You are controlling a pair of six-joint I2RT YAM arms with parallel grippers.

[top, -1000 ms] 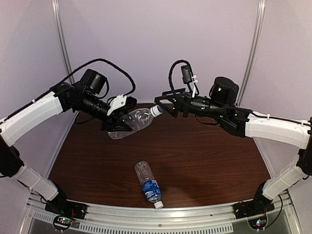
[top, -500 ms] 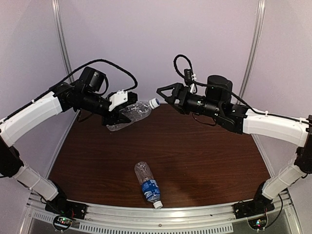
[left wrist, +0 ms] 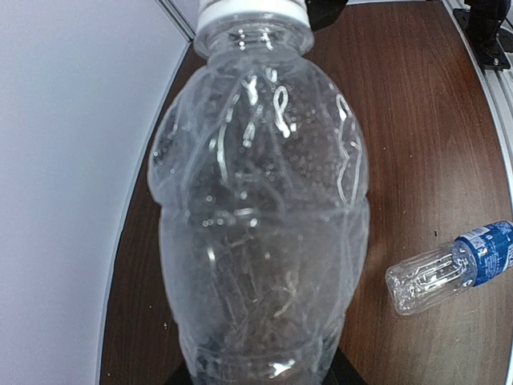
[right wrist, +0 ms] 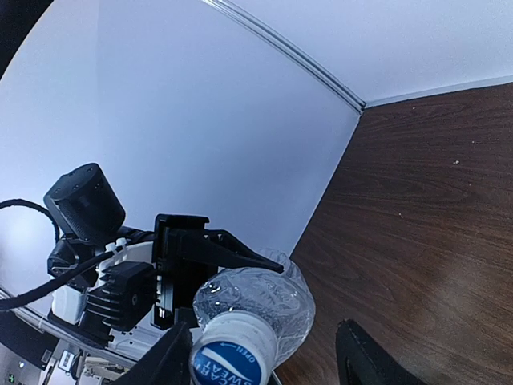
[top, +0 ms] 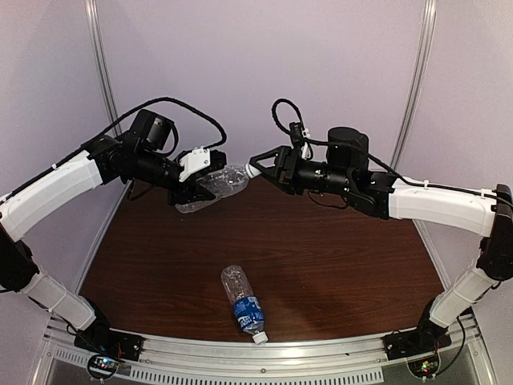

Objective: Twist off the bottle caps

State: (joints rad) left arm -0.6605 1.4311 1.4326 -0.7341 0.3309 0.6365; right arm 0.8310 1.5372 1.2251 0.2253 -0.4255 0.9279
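Bottle update: my left hand (top: 199,187) is squeezing the unlabelled bottle (top: 223,184) around its base and holding it up off the desk (top: 337,257), neck pointing toward my right hand (top: 260,163). That hand is sitting partly open, its fingers (right wrist: 362,359) straddling the white cap (right wrist: 231,358) but not pinching it yet. Blue-label bottle (top: 244,299) is lying on the desk near the front edge, second cap (top: 260,338) on, well apart.

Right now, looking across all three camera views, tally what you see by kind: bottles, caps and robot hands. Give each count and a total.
Bottles: 2, the unlabelled bottle and the blue-labelled bottle
Caps: 2, the unlabelled bottle's cap and the blue-labelled bottle's cap
Hands: 2, the left hand and the right hand
Total: 6
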